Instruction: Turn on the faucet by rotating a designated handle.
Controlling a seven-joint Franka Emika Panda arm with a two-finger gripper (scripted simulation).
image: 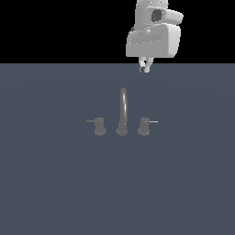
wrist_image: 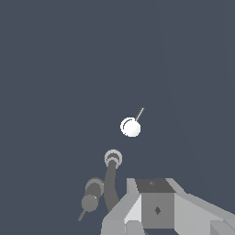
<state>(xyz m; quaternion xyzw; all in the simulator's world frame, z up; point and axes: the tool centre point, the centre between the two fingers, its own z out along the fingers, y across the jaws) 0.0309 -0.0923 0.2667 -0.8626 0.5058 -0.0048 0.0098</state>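
Observation:
The faucet (image: 122, 112) is a small dull grey set with a tall thin arched spout between two short knobs. The handle (image: 144, 126) is the knob on the exterior view's right, with a brighter silver rod (image: 153, 121) sticking out sideways. Its twin knob (image: 99, 126) has a darker rod. My gripper (image: 144, 67) hangs well above and in front of the handle, fingers close together, holding nothing. In the wrist view the handle (wrist_image: 130, 127) shows bright from above, apart from my gripper (wrist_image: 146, 206), beside the spout (wrist_image: 111, 172) and the twin knob (wrist_image: 92, 195).
The faucet stands on a flat, dark blue-grey surface (image: 55, 183) that fills most of both views. Nothing else stands on it.

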